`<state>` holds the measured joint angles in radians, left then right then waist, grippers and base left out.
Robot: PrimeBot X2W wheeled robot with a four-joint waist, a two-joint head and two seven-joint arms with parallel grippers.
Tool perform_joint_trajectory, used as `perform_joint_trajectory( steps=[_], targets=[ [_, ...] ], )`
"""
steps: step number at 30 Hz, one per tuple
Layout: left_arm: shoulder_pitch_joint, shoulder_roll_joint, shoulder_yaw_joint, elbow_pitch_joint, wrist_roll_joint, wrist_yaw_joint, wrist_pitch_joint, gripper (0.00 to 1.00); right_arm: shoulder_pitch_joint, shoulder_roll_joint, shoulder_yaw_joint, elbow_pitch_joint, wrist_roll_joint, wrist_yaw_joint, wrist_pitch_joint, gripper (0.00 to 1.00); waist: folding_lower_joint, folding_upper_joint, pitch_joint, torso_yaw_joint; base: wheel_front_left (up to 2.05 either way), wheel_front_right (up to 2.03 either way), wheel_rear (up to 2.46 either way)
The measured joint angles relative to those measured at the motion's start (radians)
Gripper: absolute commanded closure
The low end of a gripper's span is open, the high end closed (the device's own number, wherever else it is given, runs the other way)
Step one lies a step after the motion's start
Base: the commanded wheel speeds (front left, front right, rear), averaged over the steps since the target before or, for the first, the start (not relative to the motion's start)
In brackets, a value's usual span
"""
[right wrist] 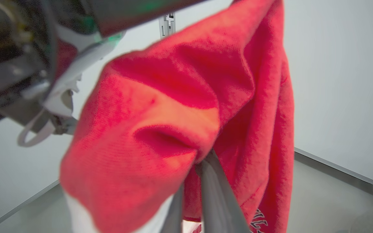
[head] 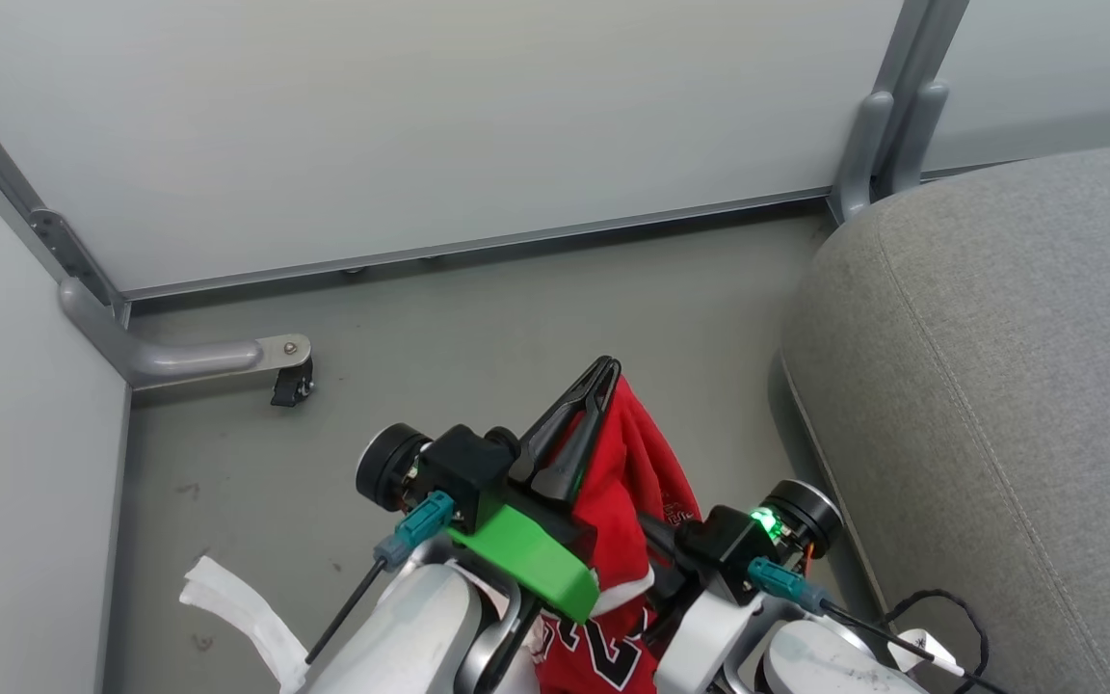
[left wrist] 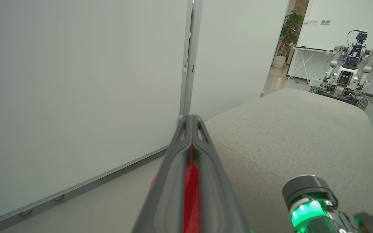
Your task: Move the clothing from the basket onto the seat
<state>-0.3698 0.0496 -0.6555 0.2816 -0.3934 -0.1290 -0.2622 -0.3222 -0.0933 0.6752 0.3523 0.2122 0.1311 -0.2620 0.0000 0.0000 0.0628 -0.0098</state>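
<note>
Pinching the jersey [head: 627, 482] — left claw [head: 603, 368] and right claw [right wrist: 204, 160] both clamped on it — beside the seat [head: 998, 386].

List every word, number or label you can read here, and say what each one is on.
"2" in black, white-edged, next digit partly hidden: on the red clothing, head view.
Black-and-white lettering on its lower edge, right wrist view: cut off, unreadable.
Small print on its fold, head view: too small.
White tag, head view: mark too small.

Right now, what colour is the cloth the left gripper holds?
Red fabric garment, best seen in head view.
</note>
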Motion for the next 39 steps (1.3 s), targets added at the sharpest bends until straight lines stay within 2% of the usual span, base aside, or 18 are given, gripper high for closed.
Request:
perform_joint_trajectory(
  steps=[1, 10, 16, 34, 39],
  targets=[
    [0.0, 0.0, 0.002, 0.004, 0.0, 0.0, 0.0, 0.0, 0.0, 0.0, -0.004, -0.004, 0.0, 0.0, 0.0, 1.0, 0.0, 0.0, 0.001, -0.003, 0.0, 0.0, 0.0],
    [0.001, 0.0, 0.031, 0.028, 0.029, 0.0, 0.0, 0.0, 0.03, -0.001, -0.056, -0.048, -0.001, 0.0, 0.0, 1.0, 0.0, 0.0, 0.008, -0.052, 0.0, 0.0, 0.0],
    [0.006, 0.0, 0.05, 0.047, 0.053, 0.0, 0.0, 0.0, 0.054, -0.002, -0.112, -0.071, -0.002, 0.0, 0.0, 1.0, 0.0, 0.0, 0.016, -0.112, 0.0, 0.0, 0.0],
    [0.03, 0.005, 0.064, 0.063, 0.087, 0.0, -0.002, 0.0, 0.094, 0.009, -0.244, -0.138, -0.008, 0.0, 0.0, 1.0, 0.0, 0.0001, 0.046, -0.408, 0.0, 0.0, 0.0],
    [0.028, 0.005, 0.032, 0.069, 0.086, 0.0, -0.002, 0.0, 0.1, 0.011, -0.304, -0.161, -0.016, 0.0, 0.0, 1.0, 0.0, 0.0, 0.061, -0.486, 0.0, 0.0, 0.0]
  ],
)
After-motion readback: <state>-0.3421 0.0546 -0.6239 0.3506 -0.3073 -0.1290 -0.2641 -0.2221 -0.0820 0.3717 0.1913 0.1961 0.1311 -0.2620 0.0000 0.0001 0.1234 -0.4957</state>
